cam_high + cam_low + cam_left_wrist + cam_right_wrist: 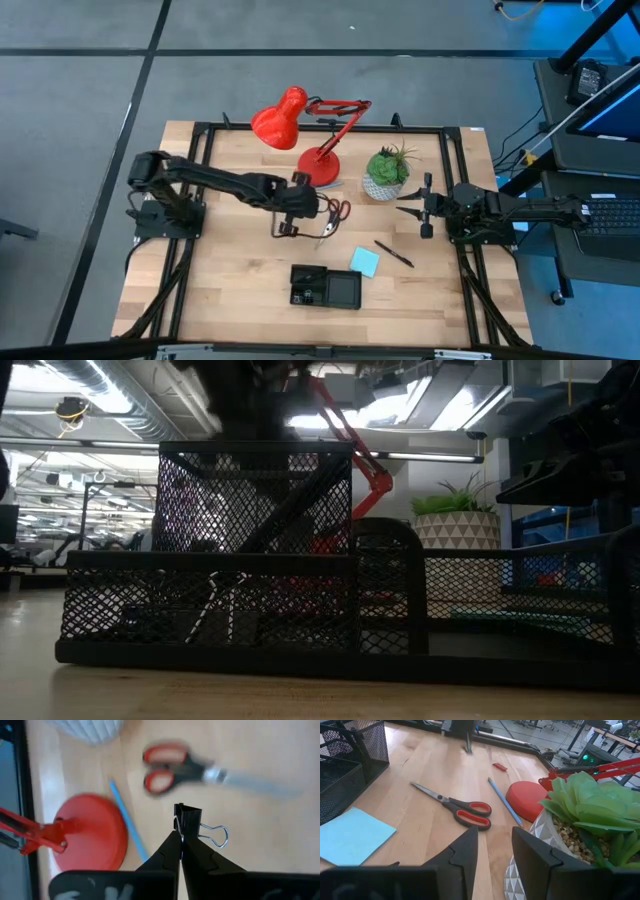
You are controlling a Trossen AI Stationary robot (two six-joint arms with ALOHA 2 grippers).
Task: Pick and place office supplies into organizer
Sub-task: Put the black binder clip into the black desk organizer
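My left gripper hangs above the table's middle, shut on a small black binder clip. Just beyond it lie the red-handled scissors and a thin blue pen flat on the wood. The light blue sticky-note pad, a dark pen and a tiny red piece also lie flat. The black mesh organizer stands near the front edge. My right gripper waits open at the table's right, beside the plant. My left gripper pinches the binder clip between its two fingertips, at the edge of the black body beside the silver wire loop. The fingers slant down from the table's left side. The clip sticks out past the fingertips, off the wood.
A red desk lamp stands at the back, its round base close to my left gripper. A green plant in a white pot stands right next to my right gripper. A black frame rims the table.
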